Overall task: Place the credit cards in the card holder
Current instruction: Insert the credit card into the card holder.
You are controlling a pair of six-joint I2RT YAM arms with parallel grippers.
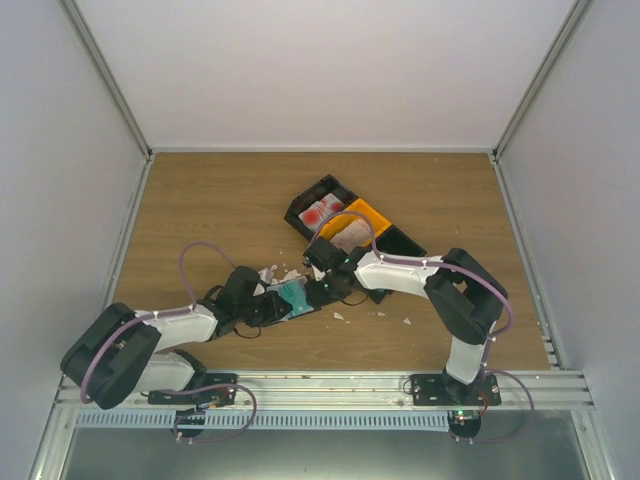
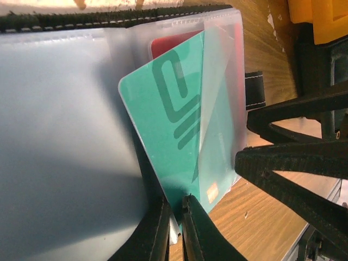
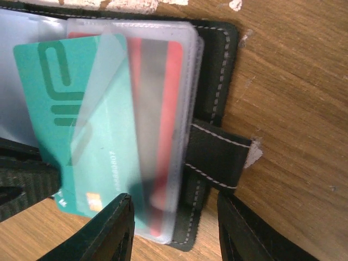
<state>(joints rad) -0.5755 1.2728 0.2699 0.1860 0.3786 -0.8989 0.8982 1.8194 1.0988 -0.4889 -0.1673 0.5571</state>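
The black card holder point(image 3: 215, 65) lies open on the wood, its clear sleeves up and its clasp tab point(image 3: 217, 155) sticking out. A teal credit card point(image 3: 54, 109) sits tilted, partly inside a sleeve, over a red card point(image 3: 173, 109). My left gripper point(image 2: 178, 231) is shut on the teal card's point(image 2: 163, 136) lower corner. My right gripper point(image 3: 174, 234) is open, a finger on each side of the holder's near edge, holding nothing. From above, both grippers meet at the teal card point(image 1: 295, 296).
Behind the holder stands a row of bins: a black one point(image 1: 300, 205) with red-and-white cards, an orange one point(image 1: 368, 215), and another black one point(image 1: 405, 240). White paper scraps point(image 1: 270, 272) lie around the holder, and the enclosure walls close in both sides.
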